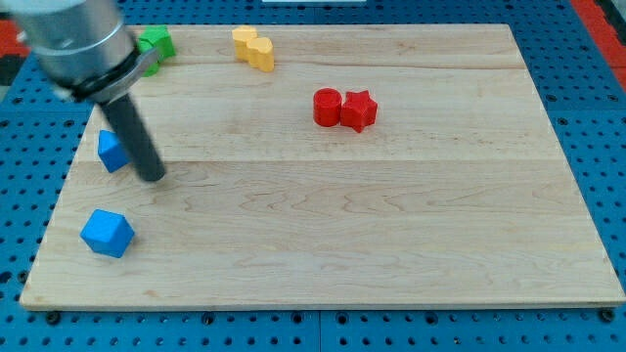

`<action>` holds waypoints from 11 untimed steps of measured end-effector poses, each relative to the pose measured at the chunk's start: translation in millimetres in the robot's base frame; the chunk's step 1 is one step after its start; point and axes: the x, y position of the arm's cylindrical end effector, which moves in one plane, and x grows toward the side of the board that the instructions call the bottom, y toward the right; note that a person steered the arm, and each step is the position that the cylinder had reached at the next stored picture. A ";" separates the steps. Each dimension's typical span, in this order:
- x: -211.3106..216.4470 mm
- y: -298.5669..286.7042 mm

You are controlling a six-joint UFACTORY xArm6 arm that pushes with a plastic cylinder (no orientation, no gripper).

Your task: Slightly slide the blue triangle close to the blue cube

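The blue triangle (112, 151) lies near the board's left edge, partly hidden by my rod. My tip (153, 177) rests on the board just to the right of it and slightly below, touching or nearly touching it. The blue cube (107, 233) sits lower down near the left edge, apart from the triangle and below my tip to the left.
A green block (155, 43) sits at the top left, partly behind the arm. Two yellow blocks (253, 47) stand at the top centre-left. A red cylinder (328, 107) and a red star (359, 110) touch each other in the upper middle. The wooden board (391, 215) lies on a blue pegboard.
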 end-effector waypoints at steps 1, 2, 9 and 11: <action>-63.3 -5.7; -27.4 -69.2; 44.2 -130.2; 54.7 -79.5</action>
